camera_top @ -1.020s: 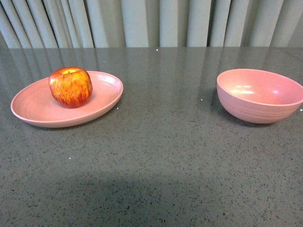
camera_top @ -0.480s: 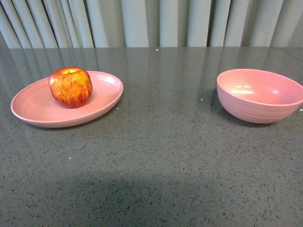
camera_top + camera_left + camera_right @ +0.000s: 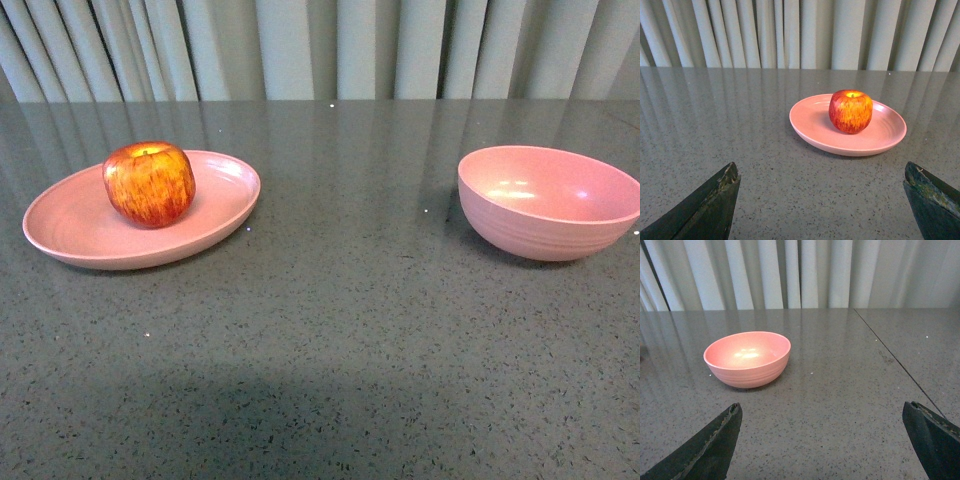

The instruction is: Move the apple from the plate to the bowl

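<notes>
While the apple (image 3: 149,184) rests on the plate (image 3: 70,235), neither arm appears in the front view.

Apple: upright, stem dimple uppermost, red skin streaked yellow-orange. It sits inside the plate rim, off the plate's centre, and touches only the plate.

Plate: shallow, oval, pink. It lies flat on the left part of the grey speckled surface (image 3: 340,330).

Bowl (image 3: 545,215): deep, round, pink, with faint ridges on its outer wall. It stands upright on the right part of the surface, well apart from the plate. Its inner wall shows pale glints of light.

Left pincer (image 3: 821,172): fully spread. Its two dark fingers (image 3: 715,200) show only at opposite edges of the left wrist view, with bare surface between them. It holds nothing and faces the plate and apple, clear of both.

Right pincer (image 3: 821,410): spread equally wide and holding nothing. Its dark fingers (image 3: 710,445) stand at opposite edges of the right wrist view. It faces the bowl and is clear of it.

Seam (image 3: 895,360): a thin dark line crossing the surface near the bowl, not touching it.

Curtain (image 3: 300,50): pale and pleated, hanging behind the far edge of the surface, which reflects its folds
</notes>
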Controlling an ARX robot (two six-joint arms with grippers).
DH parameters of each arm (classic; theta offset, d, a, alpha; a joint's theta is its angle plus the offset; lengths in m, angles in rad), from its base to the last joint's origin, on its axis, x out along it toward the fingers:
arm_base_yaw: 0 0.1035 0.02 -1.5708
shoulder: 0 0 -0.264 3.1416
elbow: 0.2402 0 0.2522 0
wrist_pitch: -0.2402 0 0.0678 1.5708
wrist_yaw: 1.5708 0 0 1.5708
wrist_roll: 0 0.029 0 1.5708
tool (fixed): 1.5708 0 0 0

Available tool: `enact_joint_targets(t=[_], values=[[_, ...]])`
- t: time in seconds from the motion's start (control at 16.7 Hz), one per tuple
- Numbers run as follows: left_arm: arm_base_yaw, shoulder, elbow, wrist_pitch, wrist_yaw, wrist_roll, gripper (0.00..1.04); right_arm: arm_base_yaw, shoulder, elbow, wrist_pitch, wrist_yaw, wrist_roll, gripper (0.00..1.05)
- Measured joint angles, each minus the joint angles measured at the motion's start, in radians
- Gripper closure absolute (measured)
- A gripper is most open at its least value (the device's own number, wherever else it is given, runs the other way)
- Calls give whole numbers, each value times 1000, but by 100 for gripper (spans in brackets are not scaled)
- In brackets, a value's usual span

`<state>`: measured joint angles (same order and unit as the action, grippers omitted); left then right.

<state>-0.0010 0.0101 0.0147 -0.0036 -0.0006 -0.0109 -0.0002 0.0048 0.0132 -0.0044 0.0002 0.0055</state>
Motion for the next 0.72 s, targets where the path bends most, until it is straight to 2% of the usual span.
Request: enact_joint_targets(t=[0.18,0.3,0.36,0.72], values=[[0,0,0,0,0,0,7,0,1,0,-4,-2,1,7],[0,0,0,0,2,0,7,-40,79,46,-146,-131,72,7],[0,0,0,1,0,0,7,-40,114,57,-159,-142,105,7],[0,0,0,0,0,0,7,-68,298,193,29,-185,151,7]])
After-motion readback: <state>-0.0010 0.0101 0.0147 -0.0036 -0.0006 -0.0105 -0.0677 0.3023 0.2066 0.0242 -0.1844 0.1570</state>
